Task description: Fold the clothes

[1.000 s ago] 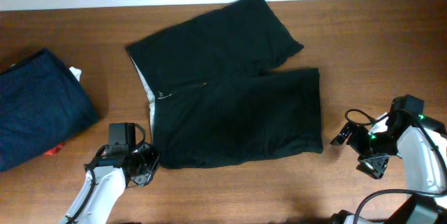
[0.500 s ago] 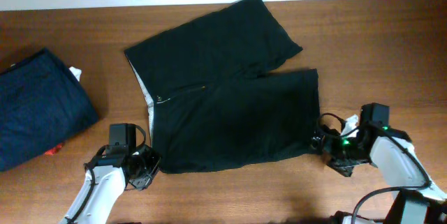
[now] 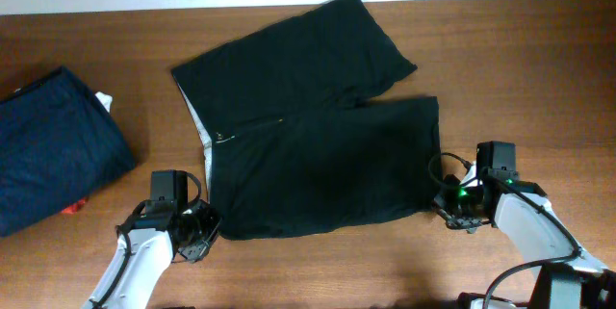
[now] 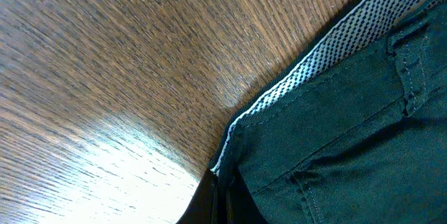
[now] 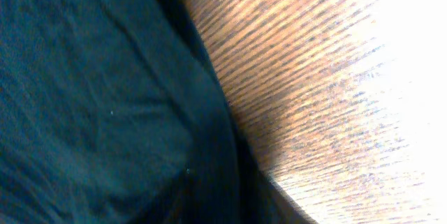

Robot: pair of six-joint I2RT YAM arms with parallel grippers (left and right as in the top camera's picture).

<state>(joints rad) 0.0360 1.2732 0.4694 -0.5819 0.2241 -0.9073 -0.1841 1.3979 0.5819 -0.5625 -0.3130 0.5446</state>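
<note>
The clothes (image 3: 308, 126), black shorts, lie spread flat on the wooden table (image 3: 539, 78), with the waistband to the left and both legs to the right. My left gripper (image 3: 200, 230) sits at the near waistband corner. In the left wrist view it (image 4: 218, 199) is shut on that corner, beside the whitish dotted lining (image 4: 328, 49). My right gripper (image 3: 446, 205) is at the near leg's hem corner. The right wrist view is blurred: dark fabric (image 5: 91, 98) runs down into the jaws (image 5: 237, 206), and how far they are closed does not show.
A folded navy blue garment (image 3: 53, 145) lies at the far left, with something red (image 3: 72, 208) peeking from under it. The table's far edge meets a white wall along the top. Bare wood lies right of the shorts and along the front.
My right gripper has moved left across the bare wood to the hem corner of the near leg. My left gripper has stayed on the waistband corner.
</note>
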